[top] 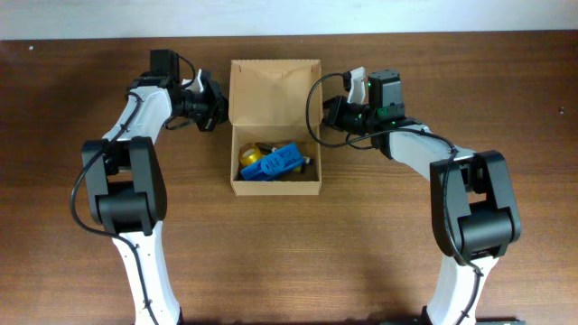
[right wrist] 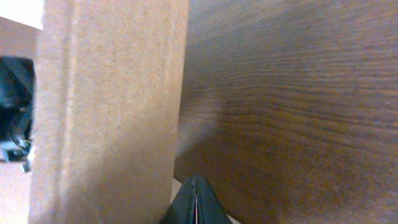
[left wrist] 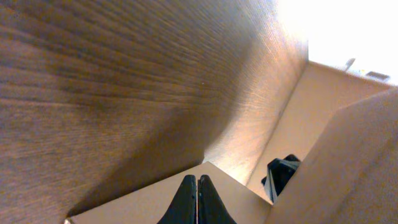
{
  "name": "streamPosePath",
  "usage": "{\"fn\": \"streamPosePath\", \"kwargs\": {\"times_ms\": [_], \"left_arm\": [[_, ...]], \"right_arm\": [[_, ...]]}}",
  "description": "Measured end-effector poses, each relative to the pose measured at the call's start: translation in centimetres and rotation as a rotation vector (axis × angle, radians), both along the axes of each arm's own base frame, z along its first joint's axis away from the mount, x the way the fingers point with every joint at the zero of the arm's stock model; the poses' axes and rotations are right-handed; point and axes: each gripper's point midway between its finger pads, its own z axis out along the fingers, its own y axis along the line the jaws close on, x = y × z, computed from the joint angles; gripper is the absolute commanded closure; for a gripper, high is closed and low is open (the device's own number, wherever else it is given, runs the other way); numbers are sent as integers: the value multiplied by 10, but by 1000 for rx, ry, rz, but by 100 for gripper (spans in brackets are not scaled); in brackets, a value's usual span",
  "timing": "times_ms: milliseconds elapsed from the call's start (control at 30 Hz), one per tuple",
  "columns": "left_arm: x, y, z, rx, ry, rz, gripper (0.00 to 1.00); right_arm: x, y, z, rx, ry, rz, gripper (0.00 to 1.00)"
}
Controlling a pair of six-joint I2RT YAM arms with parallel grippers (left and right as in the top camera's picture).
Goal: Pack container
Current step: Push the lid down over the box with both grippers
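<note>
Container [top: 275, 95] on table [top: 361, 262], lid open, blue block [top: 278, 161] inside; left end effector [left wrist: 196, 178] and right end effector [right wrist: 195, 180] clenched empty, flanking lid.

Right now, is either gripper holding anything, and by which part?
Nothing is held. The left gripper and right gripper are both shut with nothing between the fingers, each beside the open lid of the cardboard box.

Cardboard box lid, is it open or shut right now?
Open: the container has its flap folded back, exposing a blue block inside.
</note>
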Motion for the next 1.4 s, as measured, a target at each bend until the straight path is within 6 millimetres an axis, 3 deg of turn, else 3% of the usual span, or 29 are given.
{"fn": "streamPosePath", "kwargs": {"times_ms": [300, 500, 833, 1133, 1267, 1400], "left_arm": [[14, -1, 19, 31, -187, -95, 98], [26, -1, 43, 49, -288, -135, 98], [17, -1, 76, 75, -327, -217, 98], [-11, -1, 91, 108, -253, -290, 98], [-29, -3, 92, 157, -187, -329, 98], [-43, -13, 92, 204, -151, -382, 98]], "right_arm": [[0, 1, 12, -52, -125, 72, 97], [4, 4, 40, -52, -217, 100, 96], [-2, 5, 89, -44, -322, 118, 97], [-35, 1, 121, -58, -257, 138, 97], [-54, 6, 123, -64, -192, 160, 96], [-77, 24, 118, -72, -127, 212, 97]]}}
